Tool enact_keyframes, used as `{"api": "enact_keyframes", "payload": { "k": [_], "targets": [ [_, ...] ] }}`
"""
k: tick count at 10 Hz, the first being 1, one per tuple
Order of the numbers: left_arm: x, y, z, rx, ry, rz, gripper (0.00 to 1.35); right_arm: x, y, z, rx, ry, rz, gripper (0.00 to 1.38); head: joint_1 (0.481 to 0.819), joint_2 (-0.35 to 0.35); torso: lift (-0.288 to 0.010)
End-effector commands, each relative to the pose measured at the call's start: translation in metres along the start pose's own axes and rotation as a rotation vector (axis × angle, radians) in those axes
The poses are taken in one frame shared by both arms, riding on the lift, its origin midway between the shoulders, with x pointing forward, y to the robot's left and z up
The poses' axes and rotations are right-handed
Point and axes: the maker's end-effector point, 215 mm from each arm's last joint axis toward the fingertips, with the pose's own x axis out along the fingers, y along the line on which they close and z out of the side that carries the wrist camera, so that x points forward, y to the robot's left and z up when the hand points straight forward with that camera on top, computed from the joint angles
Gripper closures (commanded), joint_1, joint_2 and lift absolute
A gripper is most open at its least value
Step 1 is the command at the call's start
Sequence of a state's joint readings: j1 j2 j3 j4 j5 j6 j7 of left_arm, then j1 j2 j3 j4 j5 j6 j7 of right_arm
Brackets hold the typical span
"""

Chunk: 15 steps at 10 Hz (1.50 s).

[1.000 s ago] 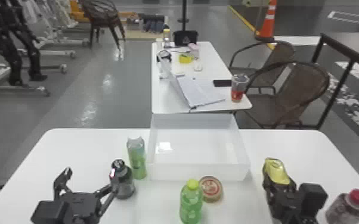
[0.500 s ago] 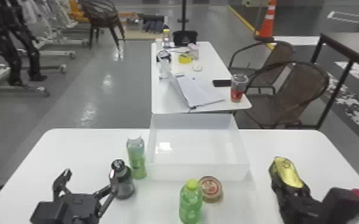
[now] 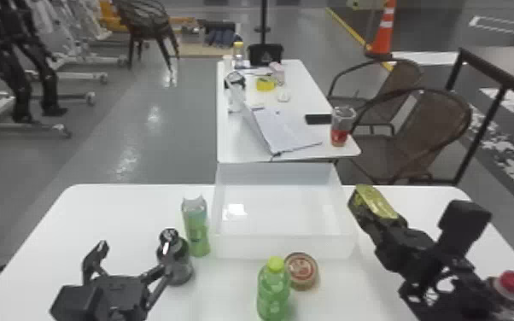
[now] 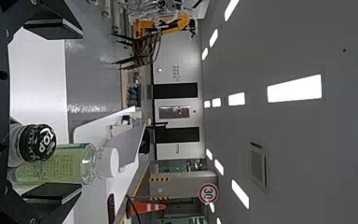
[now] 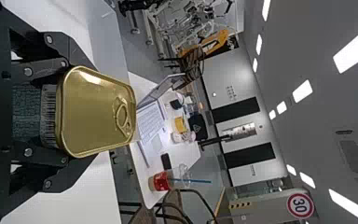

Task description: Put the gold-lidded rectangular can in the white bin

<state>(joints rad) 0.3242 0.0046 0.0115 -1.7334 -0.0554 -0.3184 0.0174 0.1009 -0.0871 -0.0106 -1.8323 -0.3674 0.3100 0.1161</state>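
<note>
Head view, near to far: at the lower left you have the left gripper (image 3: 134, 258), its jaws spread, near the black-capped bottle (image 3: 177, 267). The red-capped bottle (image 3: 512, 284) occupies the lower right corner; the green bottle (image 3: 273, 292) stands at lower centre, just beside the tin (image 3: 301, 269). Right of centre, your right gripper (image 3: 382, 222) has its jaws pinching the can (image 3: 373, 200), held above the table (image 3: 119, 222) to the right of the bin (image 3: 284, 247). The right wrist view shows you its gold lid (image 5: 93, 112) with a ring pull. The white-capped bottle (image 3: 196, 228) is upright to the bin's left. Beyond, at upper centre, are the laptop (image 3: 284, 130) and cup (image 3: 340, 128); the cone (image 3: 383, 32) marks the upper right.
</note>
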Motion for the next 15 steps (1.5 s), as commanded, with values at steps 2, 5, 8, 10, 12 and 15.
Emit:
{"api": "enact_keyframes", "payload": {
  "k": [2,5,8,10,12,15],
  "targets": [
    [0.0,-0.001,-0.003,-0.006,0.007,0.003,0.15,0.025,0.013,0.003,-0.01,0.02,0.051,0.99,0.549,0.0,-0.1],
    [0.001,-0.003,-0.003,-0.009,0.003,0.002,0.15,0.064,0.027,-0.009,-0.075,0.044,0.124,0.99,0.549,0.0,-0.1],
    [0.002,-0.004,-0.005,-0.016,0.006,0.001,0.15,0.088,0.03,-0.022,-0.147,0.075,0.21,0.99,0.549,0.0,-0.1],
    [0.001,-0.004,-0.008,-0.016,0.014,0.001,0.15,0.098,0.031,-0.035,-0.155,0.134,0.231,1.08,0.549,0.0,-0.1],
    [0.002,-0.005,-0.007,-0.018,0.012,-0.002,0.15,0.106,0.03,-0.041,-0.159,0.178,0.24,1.08,0.549,0.0,-0.1],
    [0.002,-0.005,-0.007,-0.019,0.012,-0.001,0.15,0.107,0.025,-0.057,-0.144,0.245,0.242,1.08,0.549,0.0,-0.1]
  ]
}}
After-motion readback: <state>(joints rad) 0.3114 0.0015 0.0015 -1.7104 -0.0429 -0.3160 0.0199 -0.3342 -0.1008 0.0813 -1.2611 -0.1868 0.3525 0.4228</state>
